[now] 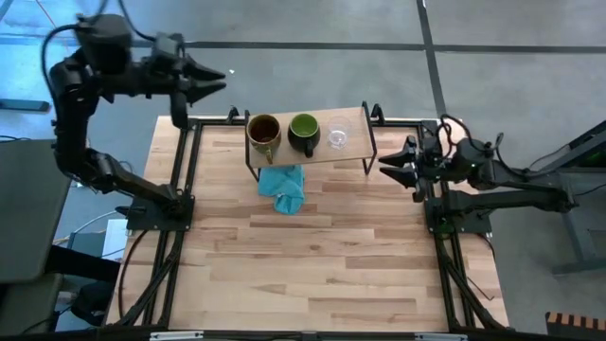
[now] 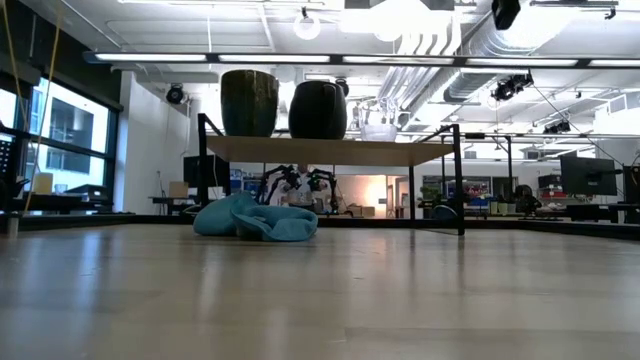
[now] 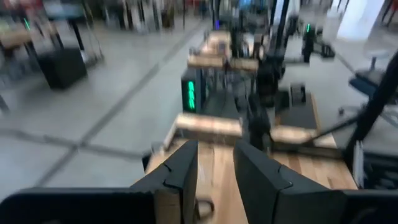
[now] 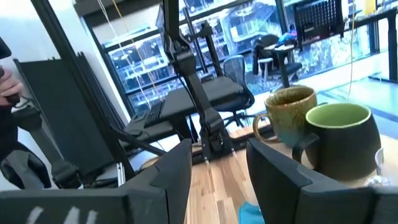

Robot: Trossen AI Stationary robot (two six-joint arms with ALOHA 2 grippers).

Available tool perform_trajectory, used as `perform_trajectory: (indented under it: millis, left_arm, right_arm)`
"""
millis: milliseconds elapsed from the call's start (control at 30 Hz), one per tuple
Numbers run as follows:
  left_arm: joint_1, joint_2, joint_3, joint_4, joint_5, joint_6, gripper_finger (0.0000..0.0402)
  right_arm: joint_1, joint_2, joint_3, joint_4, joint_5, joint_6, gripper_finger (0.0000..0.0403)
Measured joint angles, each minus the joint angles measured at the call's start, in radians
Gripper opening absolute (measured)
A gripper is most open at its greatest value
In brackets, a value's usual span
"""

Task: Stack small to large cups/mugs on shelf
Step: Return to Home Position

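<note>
Brown mug (image 1: 263, 133), green-lined mug (image 1: 304, 129) and glass cup (image 1: 338, 138) line the shelf (image 1: 356, 117); my left gripper (image 1: 222, 80) and right gripper (image 1: 383, 167) gape empty near the table's (image 1: 312, 265) far corners.

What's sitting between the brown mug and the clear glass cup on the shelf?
The dark mug with green inside, shown in the high view.

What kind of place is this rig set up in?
Likely an open robotics lab or workshop: exposed ceiling ducts and strip lights overhead, a bare concrete floor, and more wood-topped rigs like this one standing farther off.
</note>
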Motion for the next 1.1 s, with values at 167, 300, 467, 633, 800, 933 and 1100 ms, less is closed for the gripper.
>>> perform_trajectory:
  millis: [167,300,467,633,800,933,1100]
  left_arm:
    - [0.0,-0.042,0.0,0.173,0.03,-0.027,0.009]
    - [0.0,-0.072,0.0,0.3,0.148,-0.054,0.009]
    - [-0.001,-0.099,0.0,0.351,0.257,-0.063,0.009]
    - [0.0,-0.107,0.0,0.305,0.261,-0.063,0.009]
    - [0.0,-0.105,0.0,0.262,0.27,-0.061,0.009]
    - [0.0,-0.105,0.0,0.25,0.328,-0.037,0.009]
    - [0.0,-0.116,-0.001,0.241,0.364,-0.011,0.009]
  right_arm:
    - [0.0,-0.043,0.0,0.001,0.0,-0.042,0.0144]
    - [0.0,-0.083,0.0,0.002,0.0,-0.09,0.0144]
    - [0.0,-0.13,0.0,0.014,-0.001,-0.144,0.0144]
    - [0.0,-0.162,0.0,0.061,-0.003,-0.19,0.0144]
    - [0.0,-0.172,0.0,0.089,-0.004,-0.22,0.0144]
    - [0.0,-0.172,0.0,0.095,-0.004,-0.228,0.0144]
    - [0.0,-0.172,0.0,0.096,-0.012,-0.244,0.0144]
